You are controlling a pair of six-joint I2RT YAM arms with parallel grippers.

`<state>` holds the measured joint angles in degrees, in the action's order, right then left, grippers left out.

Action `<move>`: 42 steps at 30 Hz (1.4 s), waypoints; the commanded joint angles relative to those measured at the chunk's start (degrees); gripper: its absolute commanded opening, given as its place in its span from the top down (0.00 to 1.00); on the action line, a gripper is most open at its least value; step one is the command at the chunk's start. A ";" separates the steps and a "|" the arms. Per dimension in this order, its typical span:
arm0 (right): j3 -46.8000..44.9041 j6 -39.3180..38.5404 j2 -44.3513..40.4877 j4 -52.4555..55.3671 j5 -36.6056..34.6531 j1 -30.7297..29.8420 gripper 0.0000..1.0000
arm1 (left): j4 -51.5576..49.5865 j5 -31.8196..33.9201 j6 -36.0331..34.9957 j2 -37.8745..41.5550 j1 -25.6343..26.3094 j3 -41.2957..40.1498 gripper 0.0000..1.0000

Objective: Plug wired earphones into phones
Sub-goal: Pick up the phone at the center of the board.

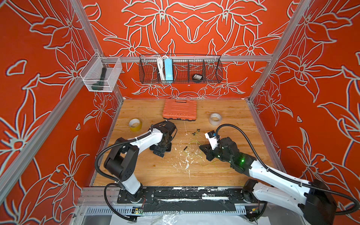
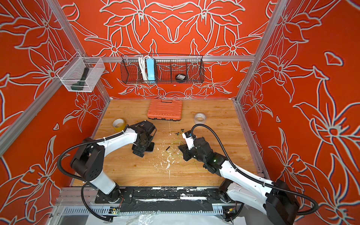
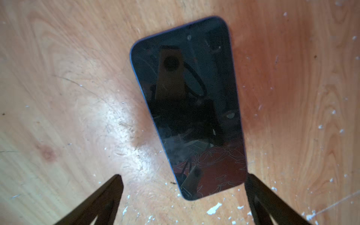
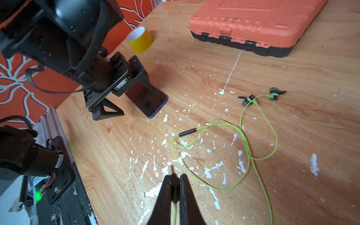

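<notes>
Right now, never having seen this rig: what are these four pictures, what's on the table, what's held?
These are two robot arms at a wooden table, each ending in a two-finger gripper. Two pictures are top views from one overhead stereo camera, so they look nearly the same. The other two come from a camera on each wrist, looking along that arm's fingers.

On the table are a phone lying screen up, green wired earphones, an orange case, a yellow tape roll and a clear tape roll.

The left gripper is open, and its fingers straddle one end of the phone without gripping it. The right gripper is shut on the plug. The metal tip pokes out past the fingertips, and the rest of the cable lies looped on the table.
</notes>
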<state>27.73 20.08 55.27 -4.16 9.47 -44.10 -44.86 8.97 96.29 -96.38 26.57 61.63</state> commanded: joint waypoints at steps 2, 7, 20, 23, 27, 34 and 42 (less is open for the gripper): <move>-1.45 -2.14 -1.01 -0.78 -2.87 -1.62 1.00 | -4.35 -0.76 3.47 -4.02 -0.72 3.31 0.01; -1.76 -2.69 -1.17 -0.85 -3.78 -2.53 1.00 | -6.11 1.10 5.44 -7.02 -1.05 5.90 0.01; -1.91 -3.80 -0.95 -0.62 -5.45 -3.29 1.00 | -7.10 -1.90 7.25 -14.26 -1.87 8.14 0.19; -2.06 -3.77 -0.77 -1.02 -5.08 -3.37 1.00 | -5.67 -3.77 6.90 -14.90 -1.96 7.34 0.26; -2.24 -3.34 -0.69 -1.69 -4.51 -3.41 1.00 | -4.29 -6.20 5.96 -15.02 -1.96 6.47 0.33; -4.52 5.24 4.35 -12.87 5.81 -3.79 1.00 | 0.84 -11.98 3.76 -11.15 -2.01 3.65 0.38; -0.83 13.31 15.76 -21.01 6.30 -8.72 1.00 | 6.11 -18.20 2.23 -5.83 -1.87 -0.31 0.41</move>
<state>24.75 28.16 69.01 -19.14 14.48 -51.64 -40.56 -2.83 98.13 -102.32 24.10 63.59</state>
